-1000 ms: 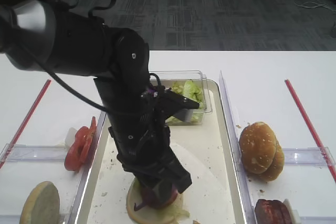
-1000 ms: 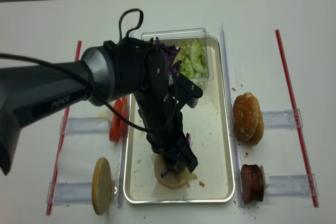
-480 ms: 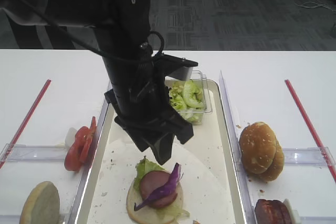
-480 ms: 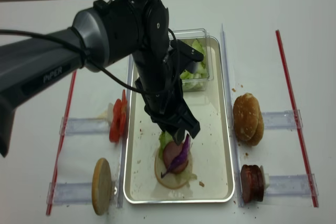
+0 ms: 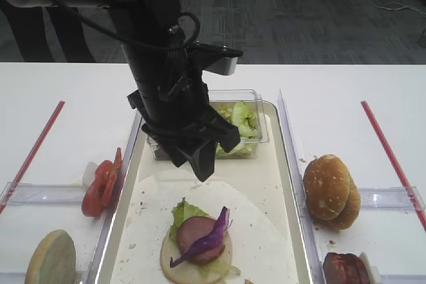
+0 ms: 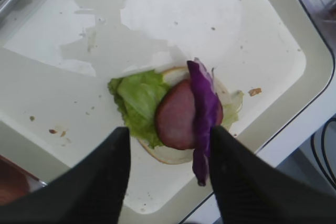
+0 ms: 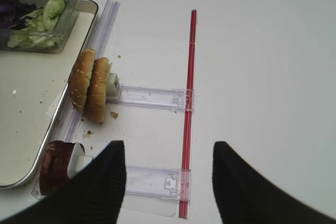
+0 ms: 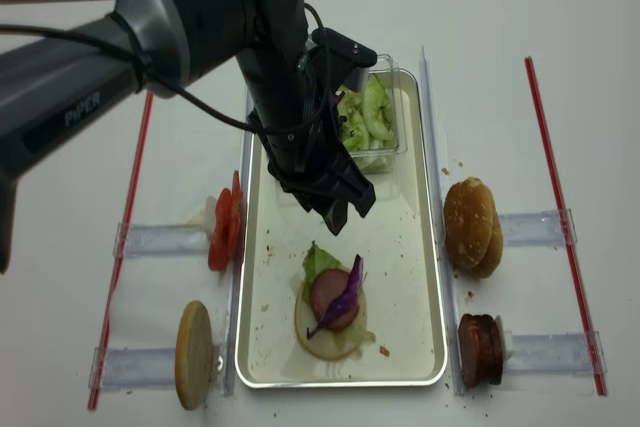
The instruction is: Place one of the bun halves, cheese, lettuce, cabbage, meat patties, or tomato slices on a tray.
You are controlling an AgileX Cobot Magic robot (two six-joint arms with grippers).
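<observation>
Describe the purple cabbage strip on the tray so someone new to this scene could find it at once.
Start at the long silver tray in the middle of the table and go to its near end, where an open-faced stack sits on a pale bun half. The cabbage strip lies across the pinkish patty on top, the only dark purple piece outside the clear tub.

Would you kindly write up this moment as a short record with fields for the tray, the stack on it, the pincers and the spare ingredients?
tray: silver tray with white liner, middle of table
stack: bun half, lettuce, meat patty, purple cabbage strip on top
left pincer: open, empty, above the stack
right pincer: open, empty, over bare table
tub: clear, greens inside, at tray's far end
left of tray: tomato slices, one bun half on edge
right of tray: buns, patties
</observation>
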